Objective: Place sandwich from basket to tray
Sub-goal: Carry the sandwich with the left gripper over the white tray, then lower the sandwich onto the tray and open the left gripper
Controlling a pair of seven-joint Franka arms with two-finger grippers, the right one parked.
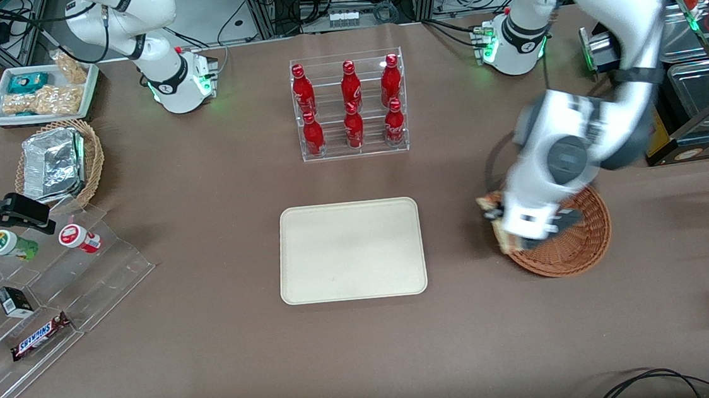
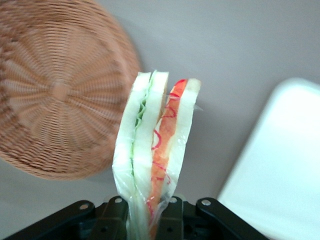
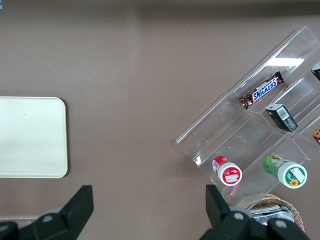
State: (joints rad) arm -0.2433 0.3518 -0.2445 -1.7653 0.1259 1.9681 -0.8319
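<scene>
The sandwich (image 2: 155, 150) is sitting clamped in the hand (image 2: 145, 212), its wrapped wedge sticking out from between the two black fingers (image 2: 114, 215), with the green filling layer on one side and the red-orange layer on the other. It is hanging in the air, clear of the basket (image 2: 55, 95), whose woven bottom is showing bare in the left wrist view. In the front view the hand (image 1: 501, 225) is hovering over the rim of the basket (image 1: 580, 251) on the side facing the tray (image 1: 351, 250), and the sandwich (image 1: 493, 204) is showing only as a small blurred patch at the edge of the arm, so its exact tilt there is hard to tell. The tray is lying flat on the brown table (image 1: 228, 361), well apart from the basket, toward the parked arm's end from it. Farther from the front camera than the tray, a clear rack of red bottles (image 1: 350, 105) is standing upright. Toward the parked arm's end of the table, a clear stepped stand (image 1: 52, 298) is holding a chocolate bar (image 1: 39, 336) and small jars (image 1: 79, 238), and a tan basket with a foil container (image 1: 54, 162) is sitting near it.
</scene>
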